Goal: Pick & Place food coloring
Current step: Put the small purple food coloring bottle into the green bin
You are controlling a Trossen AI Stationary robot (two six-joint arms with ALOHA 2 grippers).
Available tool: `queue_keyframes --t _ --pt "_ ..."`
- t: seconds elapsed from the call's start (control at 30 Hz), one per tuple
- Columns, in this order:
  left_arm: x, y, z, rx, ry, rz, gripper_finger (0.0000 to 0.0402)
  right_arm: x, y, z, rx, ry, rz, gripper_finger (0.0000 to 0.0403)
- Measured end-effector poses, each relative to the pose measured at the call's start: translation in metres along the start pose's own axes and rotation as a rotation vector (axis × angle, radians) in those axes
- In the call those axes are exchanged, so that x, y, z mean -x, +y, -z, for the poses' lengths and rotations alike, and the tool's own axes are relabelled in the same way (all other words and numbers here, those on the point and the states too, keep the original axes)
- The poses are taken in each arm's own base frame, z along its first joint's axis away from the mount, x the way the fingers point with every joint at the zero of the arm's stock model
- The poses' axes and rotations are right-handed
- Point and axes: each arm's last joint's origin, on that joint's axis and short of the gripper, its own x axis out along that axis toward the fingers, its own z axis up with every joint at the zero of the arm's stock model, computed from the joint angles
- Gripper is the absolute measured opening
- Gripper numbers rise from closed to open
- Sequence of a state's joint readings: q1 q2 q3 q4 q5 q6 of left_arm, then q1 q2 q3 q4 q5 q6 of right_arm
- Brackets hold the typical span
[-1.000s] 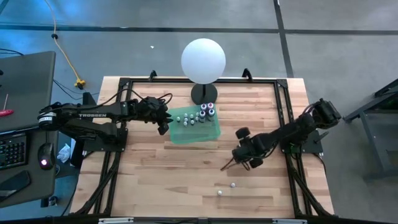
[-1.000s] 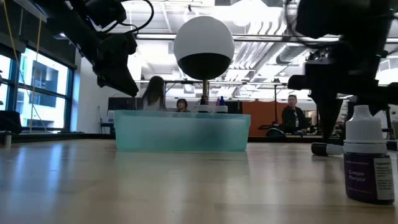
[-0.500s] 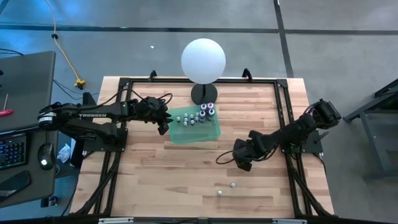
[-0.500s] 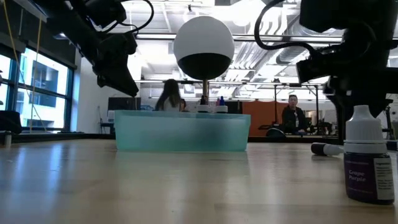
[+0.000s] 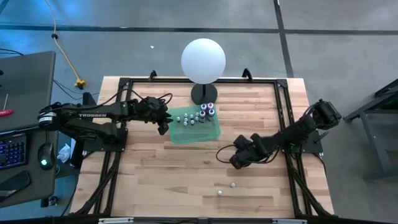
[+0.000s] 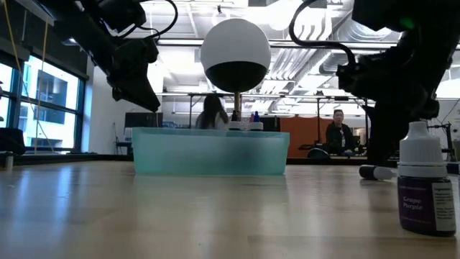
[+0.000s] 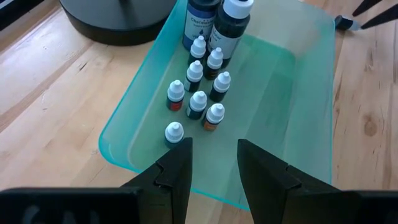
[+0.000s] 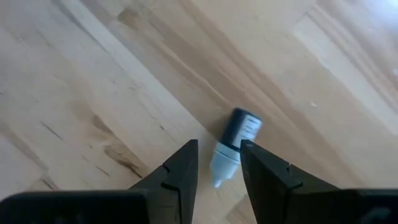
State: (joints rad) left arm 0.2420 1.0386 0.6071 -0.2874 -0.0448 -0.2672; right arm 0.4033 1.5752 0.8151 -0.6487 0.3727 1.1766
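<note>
Several tiny food coloring bottles (image 7: 198,99) stand upright in a pale teal tray (image 5: 205,134) near the far middle of the table. My left gripper (image 7: 214,146) hovers open over the tray's left rim, holding nothing. One small bottle (image 8: 235,142) with a dark body and a white cap lies on its side on the wood; it also shows in the low view as the lying bottle (image 6: 376,172). My right gripper (image 8: 217,148) is open right of the tray, pointing down with a finger on either side of the cap end. Two more bottles (image 5: 232,184) stand near the near edge.
A white globe lamp (image 5: 203,60) on a black base (image 5: 204,93) stands just beyond the tray. An upright purple-labelled bottle (image 6: 424,185) stands close to the low camera. Black frame rails (image 5: 292,168) run along the table's sides. People sit in the room behind.
My right gripper has turned while staying low over the lying bottle, its fingers still apart. The left arm and the tray have kept still.
</note>
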Motion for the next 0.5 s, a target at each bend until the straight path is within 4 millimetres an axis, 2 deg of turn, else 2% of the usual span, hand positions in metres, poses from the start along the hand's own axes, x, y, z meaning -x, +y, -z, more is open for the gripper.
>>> queue_keyframes --t 0.5 --pt "0.0 0.0 0.0 0.0 0.002 0.0 0.0124 -0.02 -0.016 0.015 0.029 -0.019 0.02 0.0113"
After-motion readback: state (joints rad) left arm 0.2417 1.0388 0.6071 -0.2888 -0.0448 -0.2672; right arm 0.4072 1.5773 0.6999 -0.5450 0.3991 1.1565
